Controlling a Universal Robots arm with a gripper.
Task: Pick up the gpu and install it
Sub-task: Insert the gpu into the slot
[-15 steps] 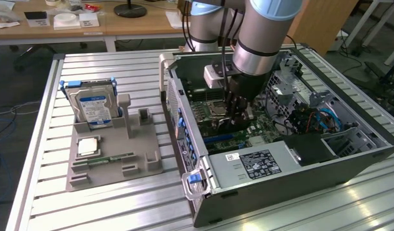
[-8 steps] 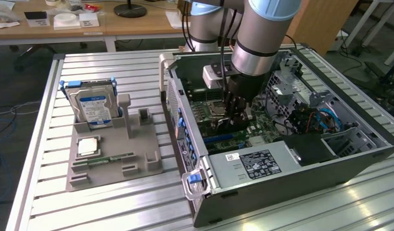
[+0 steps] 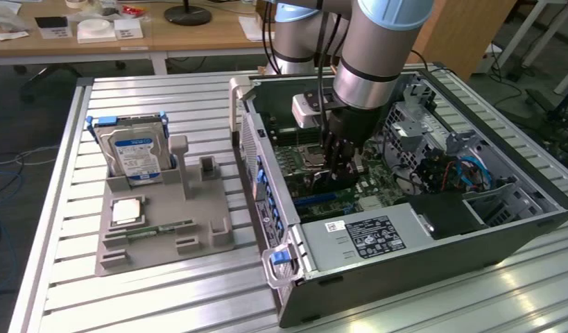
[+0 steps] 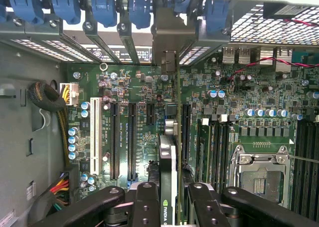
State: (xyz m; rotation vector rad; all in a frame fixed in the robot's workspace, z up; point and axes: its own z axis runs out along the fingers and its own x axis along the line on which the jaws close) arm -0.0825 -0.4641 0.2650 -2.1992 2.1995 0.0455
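Right up close, the black-fingered gripper (image 4: 172,194) is clamped part-way closed on the gpu (image 4: 168,172), a thin flat black card held on edge, its silvery metal bracket (image 4: 167,45) by the blue slot clips (image 4: 104,7). The green motherboard (image 4: 134,112) lies beneath; whether the card sits in a slot, I can't tell. Mid-frame in the exterior view, the grey-and-blue arm (image 3: 376,62) reaches down into the open dark computer case (image 3: 432,239). At the exterior view's left, a silver hard drive with a blue-white label (image 3: 136,156) stands in a grey holder (image 3: 164,232).
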